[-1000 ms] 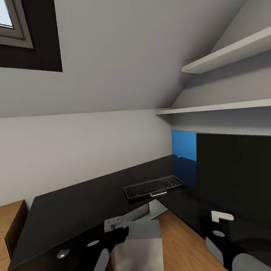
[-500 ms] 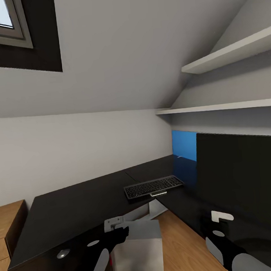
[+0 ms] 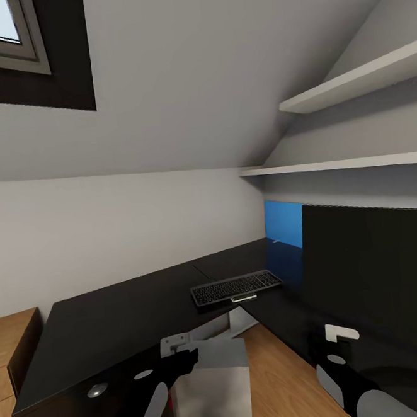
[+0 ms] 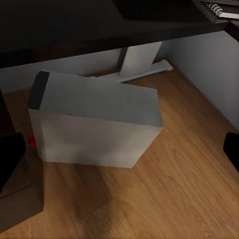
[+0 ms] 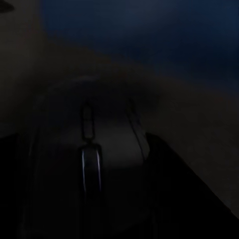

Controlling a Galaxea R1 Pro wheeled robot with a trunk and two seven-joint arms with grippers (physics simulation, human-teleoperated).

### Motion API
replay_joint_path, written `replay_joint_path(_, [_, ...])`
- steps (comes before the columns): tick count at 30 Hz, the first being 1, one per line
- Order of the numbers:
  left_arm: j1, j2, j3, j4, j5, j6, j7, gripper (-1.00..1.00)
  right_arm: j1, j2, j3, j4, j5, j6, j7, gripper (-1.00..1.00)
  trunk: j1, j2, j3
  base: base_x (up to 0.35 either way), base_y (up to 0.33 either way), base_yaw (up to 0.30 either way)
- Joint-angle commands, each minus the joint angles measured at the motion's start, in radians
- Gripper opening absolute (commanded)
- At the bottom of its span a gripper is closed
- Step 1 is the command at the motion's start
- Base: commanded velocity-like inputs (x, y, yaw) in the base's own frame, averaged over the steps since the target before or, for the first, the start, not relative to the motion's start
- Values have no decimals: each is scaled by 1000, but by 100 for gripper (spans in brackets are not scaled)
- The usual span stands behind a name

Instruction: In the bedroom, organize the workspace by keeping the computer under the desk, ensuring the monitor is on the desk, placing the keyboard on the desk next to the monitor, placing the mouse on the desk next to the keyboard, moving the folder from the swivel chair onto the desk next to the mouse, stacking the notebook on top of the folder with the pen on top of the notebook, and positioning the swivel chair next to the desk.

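Hovering low over the glossy tabletop (image 3: 117, 324) beside the monitor (image 3: 372, 276), the right gripper (image 3: 339, 344) has the mouse (image 5: 89, 164) filling its wrist view; whether it clamps the mouse I cannot tell. The left gripper (image 3: 177, 353), jaws apart, hangs above the computer (image 4: 94, 124). A careless release could drop the mouse far from the keyboard (image 3: 236, 287), or bump the monitor.

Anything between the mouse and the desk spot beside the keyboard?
Nothing visible. The desk is bare between the right gripper and the keyboard; the monitor stands beside that line, not across it. The mouse is close before the wrist camera.
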Motion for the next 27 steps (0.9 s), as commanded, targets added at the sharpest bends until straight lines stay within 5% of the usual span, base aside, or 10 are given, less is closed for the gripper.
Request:
replay_joint_path(1, [-1, 0, -1, -1, 11, 3, 9, 100, 0, 0, 0, 3, -22, 1, 0, -100, 0, -1, -2, 0, 0, 0])
replay_joint_path(27, [-1, -1, -2, -1, 11, 1, 10, 100, 0, 8, 0, 3, -22, -3, 2, -100, 0, -1, -2, -23, 45, 0])
